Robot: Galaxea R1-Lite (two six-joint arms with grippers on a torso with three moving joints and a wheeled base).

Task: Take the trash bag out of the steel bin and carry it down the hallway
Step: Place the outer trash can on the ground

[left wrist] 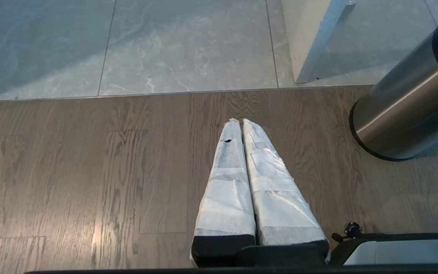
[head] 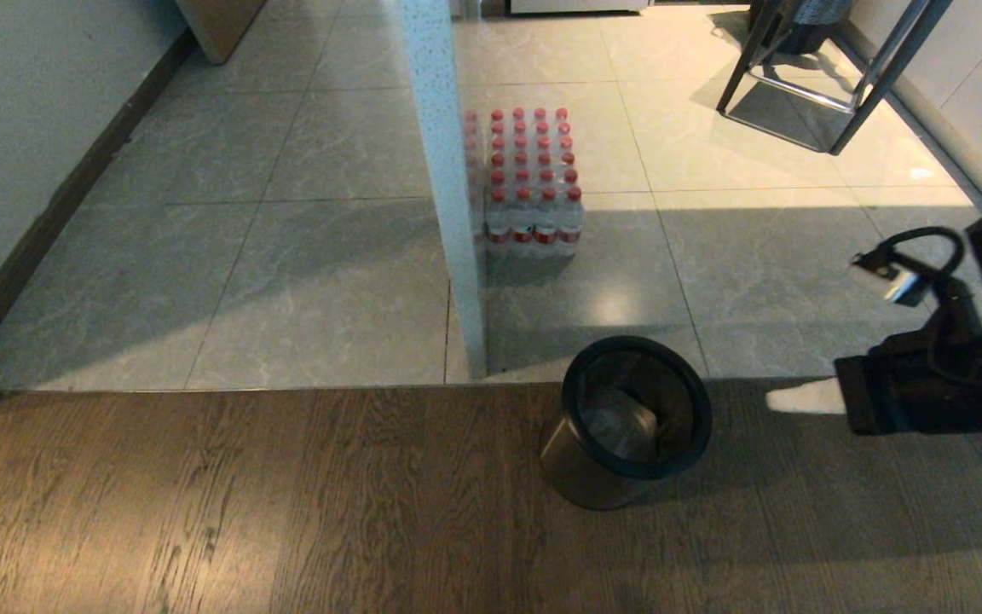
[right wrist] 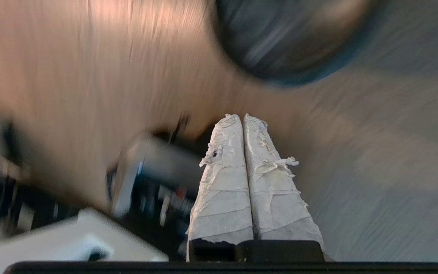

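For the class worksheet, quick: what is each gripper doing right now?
Left gripper: shut, holding nothing, over the wood floor.
Right gripper: shut, holding nothing, beside the bin.

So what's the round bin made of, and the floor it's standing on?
The steel bin looks like brushed metal: its side shines grey and streaky. Its rim ring looks like black plastic, probably. The floor looks like brown wood planks, showing grain lines.

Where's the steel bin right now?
In the head view the steel bin stands right of centre on the wood floor, just this side of the tile edge, near the foot of the white pillar.
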